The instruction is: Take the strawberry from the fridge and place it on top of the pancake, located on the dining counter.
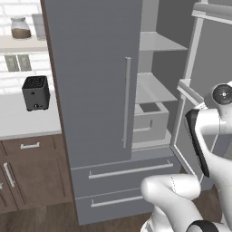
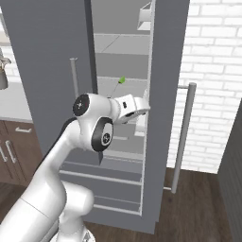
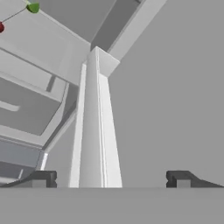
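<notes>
The grey fridge [image 1: 90, 90] has its left door closed and its right door [image 2: 165, 94] swung open. The strawberry [image 3: 1, 27] is a tiny red spot on a light grey shelf at the upper left edge of the hand view, joined by a thin line to a small green spot. My gripper [image 3: 111, 179] is open and holds nothing. It faces the inner side of the open door, with a white door bin edge [image 3: 92, 122] straight ahead. The hand [image 2: 137, 108] is at mid height in the fridge opening. The pancake and the dining counter are out of view.
A black toaster [image 1: 36, 93] stands on the counter left of the fridge, above wooden cabinets [image 1: 27, 172]. A jar [image 1: 20, 28] sits on a wall shelf. Inside the fridge is a grey bin [image 1: 149, 120]; two drawers [image 1: 127, 170] lie below. A brick wall [image 2: 212, 71] stands to the right.
</notes>
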Robot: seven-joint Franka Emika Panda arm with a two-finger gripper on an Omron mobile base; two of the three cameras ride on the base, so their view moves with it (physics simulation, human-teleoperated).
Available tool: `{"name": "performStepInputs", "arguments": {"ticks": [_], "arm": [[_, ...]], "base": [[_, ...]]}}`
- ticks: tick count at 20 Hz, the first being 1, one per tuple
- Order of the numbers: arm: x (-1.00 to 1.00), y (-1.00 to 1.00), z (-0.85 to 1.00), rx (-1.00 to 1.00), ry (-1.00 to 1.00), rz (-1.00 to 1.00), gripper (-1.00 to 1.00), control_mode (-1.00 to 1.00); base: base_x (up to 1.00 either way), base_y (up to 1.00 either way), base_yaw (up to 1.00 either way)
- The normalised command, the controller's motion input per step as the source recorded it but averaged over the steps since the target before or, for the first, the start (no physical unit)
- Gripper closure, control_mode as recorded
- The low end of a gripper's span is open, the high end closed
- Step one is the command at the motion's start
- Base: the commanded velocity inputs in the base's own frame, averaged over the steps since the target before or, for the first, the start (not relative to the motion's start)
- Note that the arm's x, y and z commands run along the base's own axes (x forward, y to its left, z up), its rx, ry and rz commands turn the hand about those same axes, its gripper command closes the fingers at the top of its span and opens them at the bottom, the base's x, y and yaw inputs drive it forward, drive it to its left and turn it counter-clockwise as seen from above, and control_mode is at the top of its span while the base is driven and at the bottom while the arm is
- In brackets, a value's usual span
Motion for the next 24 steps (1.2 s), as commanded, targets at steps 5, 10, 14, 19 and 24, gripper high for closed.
{"name": "performStepInputs", "arguments": {"ticks": [5, 10, 14, 19, 24], "arm": [[-0.03, -0.27, 0.00, 0.00, 0.00, 0.05, -1.00, -1.00], [-0.25, 0.31, 0.11, 0.00, 0.03, 0.01, -1.00, -1.00], [-0.05, 0.88, 0.03, 0.00, 0.10, 0.00, -1.00, -1.00], [-0.23, 0.87, -0.12, 0.00, 0.11, 0.08, -1.00, -1.00], [-0.07, 0.84, -0.37, 0.07, 0.01, 0.06, -1.00, -1.00]], "base": [[0.00, 0.00, 0.00], [0.00, 0.00, 0.00], [0.00, 0.00, 0.00], [0.00, 0.00, 0.00], [0.00, 0.00, 0.00]]}}
